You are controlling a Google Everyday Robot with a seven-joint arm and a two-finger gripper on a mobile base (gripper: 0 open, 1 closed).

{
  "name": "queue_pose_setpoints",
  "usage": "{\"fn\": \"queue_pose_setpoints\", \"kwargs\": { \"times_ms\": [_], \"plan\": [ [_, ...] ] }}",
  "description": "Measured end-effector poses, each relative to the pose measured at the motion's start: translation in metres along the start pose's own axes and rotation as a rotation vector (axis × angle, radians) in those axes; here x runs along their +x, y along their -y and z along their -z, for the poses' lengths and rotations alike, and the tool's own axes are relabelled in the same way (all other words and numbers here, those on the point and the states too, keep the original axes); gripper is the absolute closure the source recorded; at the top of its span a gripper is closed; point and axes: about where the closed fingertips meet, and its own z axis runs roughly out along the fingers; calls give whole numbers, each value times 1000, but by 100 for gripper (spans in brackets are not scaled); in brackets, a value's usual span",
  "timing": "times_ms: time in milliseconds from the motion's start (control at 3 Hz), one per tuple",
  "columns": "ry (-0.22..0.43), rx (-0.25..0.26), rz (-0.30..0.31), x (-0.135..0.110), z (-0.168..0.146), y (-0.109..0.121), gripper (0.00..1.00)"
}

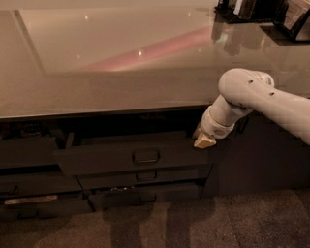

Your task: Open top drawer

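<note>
The top drawer (111, 157) is a wide dark grey front with a small rectangular loop handle (146, 156) at its centre. It stands pulled partly out from under the countertop, with a dark gap behind its upper edge. My gripper (203, 139) hangs from the white arm (261, 99) that reaches in from the right. Its pale tip sits at the drawer's upper right corner, right of the handle. The fingers are closed.
A glossy grey countertop (121, 63) spans the view above the drawers. Two slimmer drawer fronts (143, 177) lie below the top drawer. More drawers (29, 189) stand at the left. Dark containers (256, 12) sit at the counter's back right. Carpet (193, 223) covers the floor.
</note>
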Motion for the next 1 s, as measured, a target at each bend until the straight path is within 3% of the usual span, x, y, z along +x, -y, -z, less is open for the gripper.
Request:
{"fn": "queue_pose_setpoints", "kwargs": {
  "times_ms": [1000],
  "plan": [
    [4,-7,2,0,2,-7,100]
  ]
}}
